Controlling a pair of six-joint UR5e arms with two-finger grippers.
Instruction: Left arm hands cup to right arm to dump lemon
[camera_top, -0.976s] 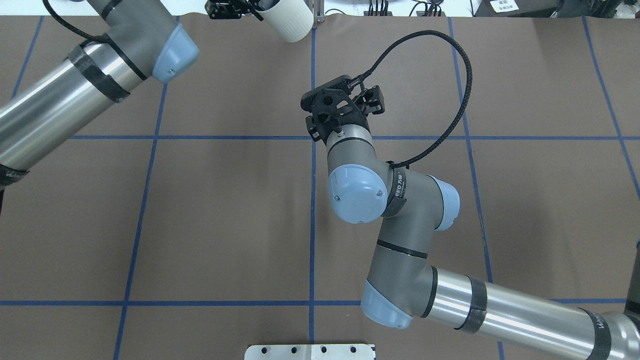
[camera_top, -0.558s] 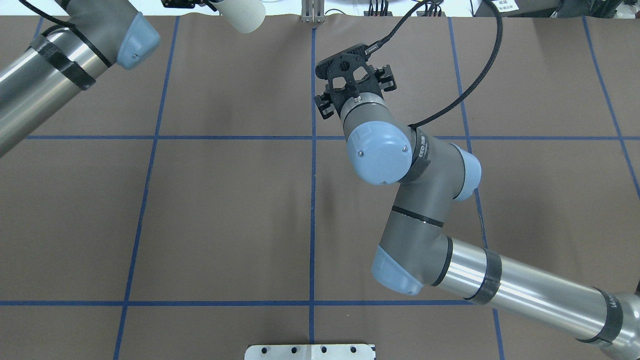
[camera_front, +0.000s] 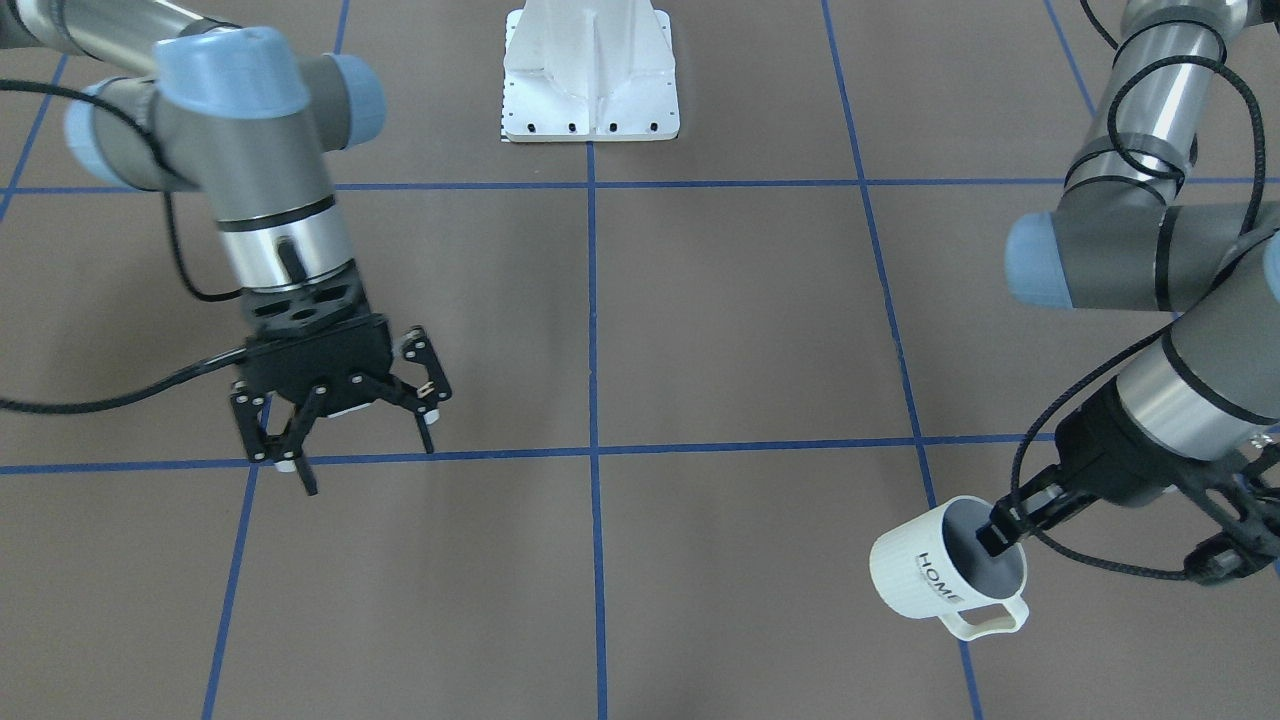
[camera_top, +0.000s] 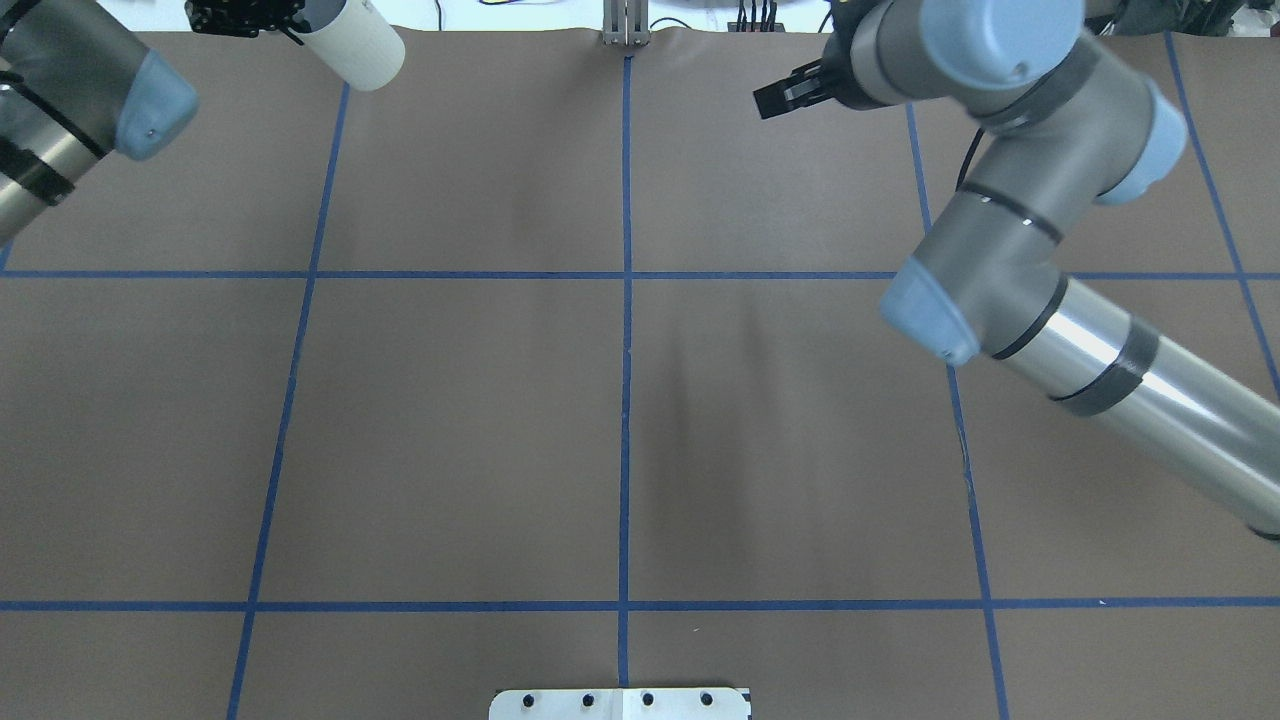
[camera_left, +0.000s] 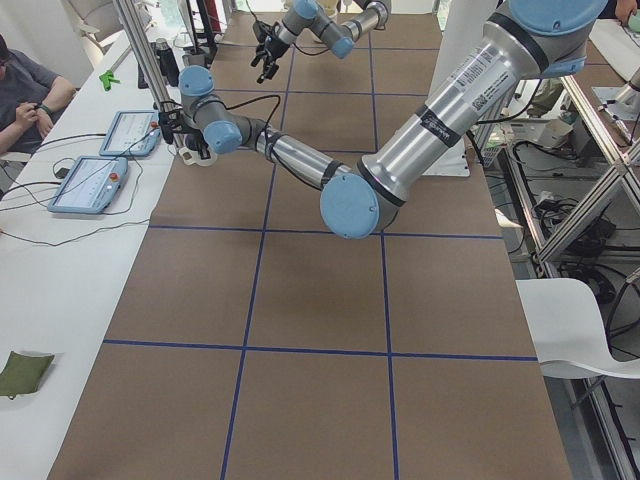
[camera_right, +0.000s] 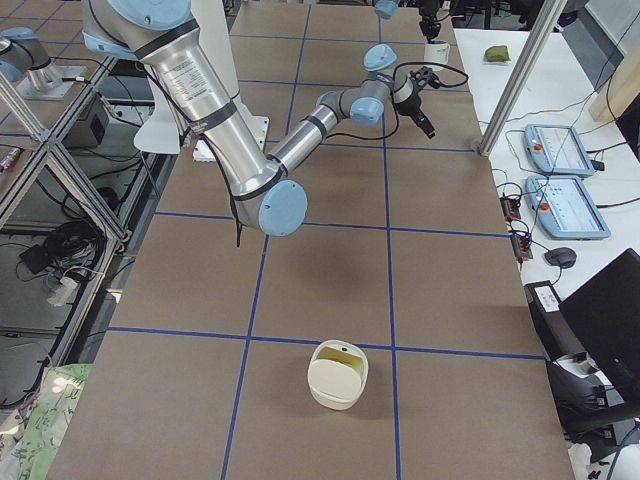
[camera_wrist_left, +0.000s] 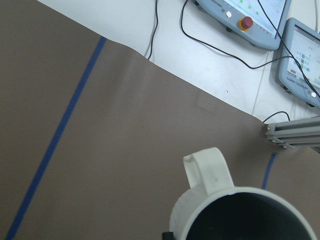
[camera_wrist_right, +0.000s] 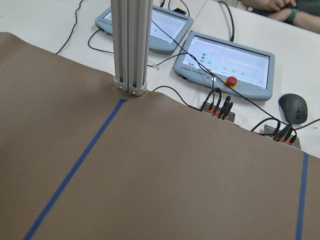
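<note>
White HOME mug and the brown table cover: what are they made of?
The white HOME mug: likely glazed ceramic, going by the thick rim, smooth satin-white wall and dark grey interior. The brown table cover: looks like matte paper or thin sheet, with soft creases and no glare.

White HOME cup (camera_front: 908, 572) tilted in left pincer (camera_front: 1002, 541); contents unclear.

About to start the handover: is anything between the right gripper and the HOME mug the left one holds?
Nothing visible does. Between the open right gripper and the HOME mug in the left gripper there is only bare brown table crossed by blue tape lines.
</note>
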